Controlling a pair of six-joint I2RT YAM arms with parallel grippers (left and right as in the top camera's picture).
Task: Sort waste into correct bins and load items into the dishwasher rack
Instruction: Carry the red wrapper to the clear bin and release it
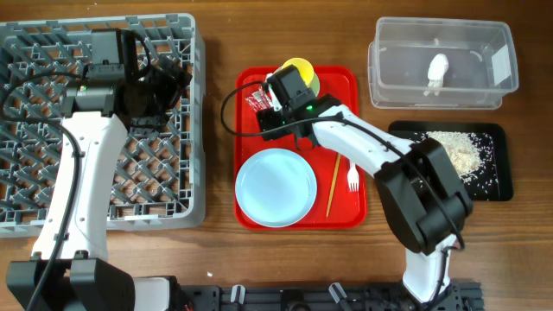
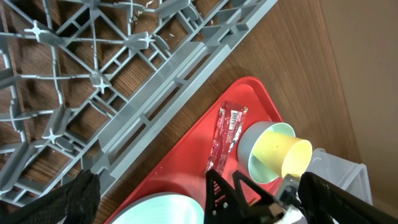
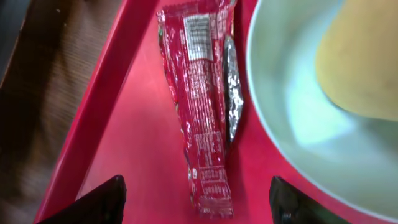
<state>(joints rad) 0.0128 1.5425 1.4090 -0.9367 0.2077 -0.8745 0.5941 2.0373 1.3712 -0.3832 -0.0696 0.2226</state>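
Waste sorted: napkin (image 1: 437, 72) in clear tub (image 1: 389, 82), rice (image 1: 458, 151) on black tray (image 1: 406, 130).
Pending: wrapper (image 3: 202, 124), plate (image 1: 276, 187), cup (image 1: 302, 73), chopstick (image 1: 332, 184), fork (image 1: 352, 179) on red tray (image 1: 346, 216).
Right pincer (image 3: 199, 199): apart, straddling wrapper.
Left pincer (image 1: 164, 82): apart, over rack (image 1: 26, 207).

Red serving tray (image 1: 342, 82) on wooden table (image 1: 219, 34)

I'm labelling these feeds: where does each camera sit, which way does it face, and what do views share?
Overhead: above the table, facing straight down; both arms show over grey rack and red serving tray.
Left wrist: above the rack's edge, facing the tray; its own finger bottom left.
Right wrist: low over the tray, facing the red wrapper; the open right gripper straddles it.
Shared: the wrapper, in all three.
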